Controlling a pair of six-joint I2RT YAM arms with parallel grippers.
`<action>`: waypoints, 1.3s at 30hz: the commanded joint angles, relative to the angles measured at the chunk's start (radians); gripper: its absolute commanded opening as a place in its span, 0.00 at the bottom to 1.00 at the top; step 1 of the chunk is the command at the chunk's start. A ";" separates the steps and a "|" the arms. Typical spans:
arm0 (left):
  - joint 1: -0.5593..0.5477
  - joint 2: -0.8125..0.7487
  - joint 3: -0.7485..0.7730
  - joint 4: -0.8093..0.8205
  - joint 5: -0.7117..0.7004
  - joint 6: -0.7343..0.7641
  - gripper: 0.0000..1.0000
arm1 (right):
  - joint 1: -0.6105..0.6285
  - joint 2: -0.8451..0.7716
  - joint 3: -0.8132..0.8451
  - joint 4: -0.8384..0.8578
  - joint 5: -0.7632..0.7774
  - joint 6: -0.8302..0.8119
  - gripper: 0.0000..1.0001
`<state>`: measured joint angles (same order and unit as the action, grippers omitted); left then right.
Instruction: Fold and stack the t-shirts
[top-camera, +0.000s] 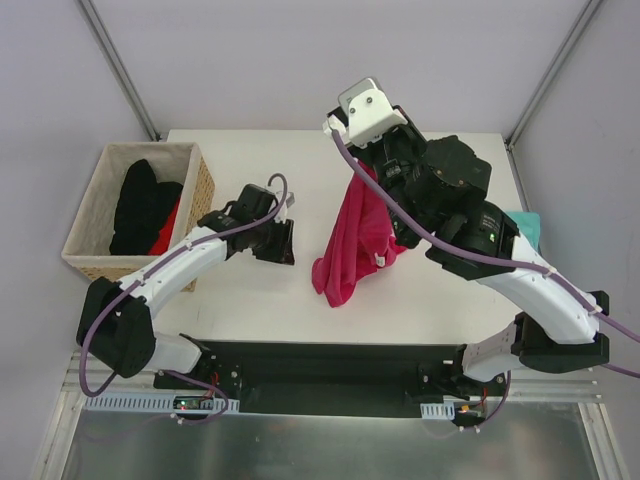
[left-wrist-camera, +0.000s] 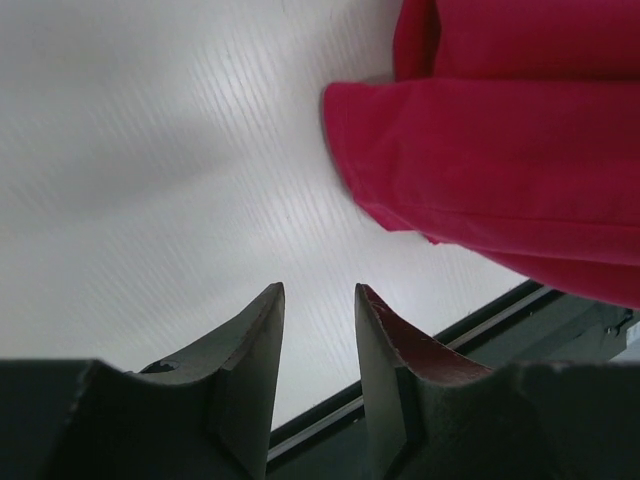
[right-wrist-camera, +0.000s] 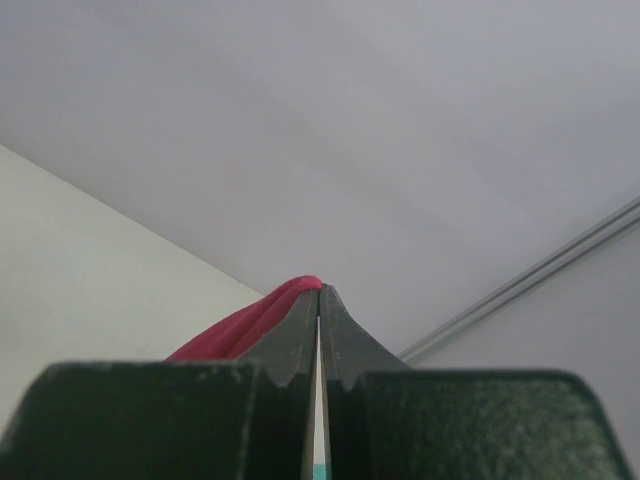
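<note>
The magenta t-shirt (top-camera: 350, 245) is pinched at its top edge by the right gripper (right-wrist-camera: 320, 292) and hung over the table (top-camera: 240, 290) centre. At its 9 o'clock, the left gripper (left-wrist-camera: 320, 290) is held partly spread, empty. Open surface is left at 6 and 12 o'clock. The teal t-shirt (top-camera: 528, 225) is seen at the 3 o'clock edge.

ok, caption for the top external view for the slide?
Right gripper holds the magenta t-shirt hanging over the table; open left gripper moves beside it.

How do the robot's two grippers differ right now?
The left gripper has its jaws apart and holds nothing; the right gripper is shut on the pink shirt. The left sits low by the table; the right is raised, shirt dangling. Both have two dark fingers.
</note>
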<state>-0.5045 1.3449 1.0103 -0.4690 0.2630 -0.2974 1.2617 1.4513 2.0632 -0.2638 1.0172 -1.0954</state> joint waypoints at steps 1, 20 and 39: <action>-0.038 0.026 -0.012 -0.031 0.022 0.020 0.33 | -0.004 -0.012 -0.002 0.075 0.020 0.003 0.01; -0.172 0.166 0.040 -0.033 0.013 0.017 0.32 | -0.005 -0.023 -0.015 0.072 0.021 0.020 0.01; -0.200 0.338 0.160 -0.028 0.033 0.029 0.31 | -0.007 -0.040 -0.017 0.061 0.030 0.015 0.01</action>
<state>-0.6945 1.6547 1.1168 -0.4938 0.2703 -0.2905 1.2598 1.4509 2.0232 -0.2481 1.0187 -1.0775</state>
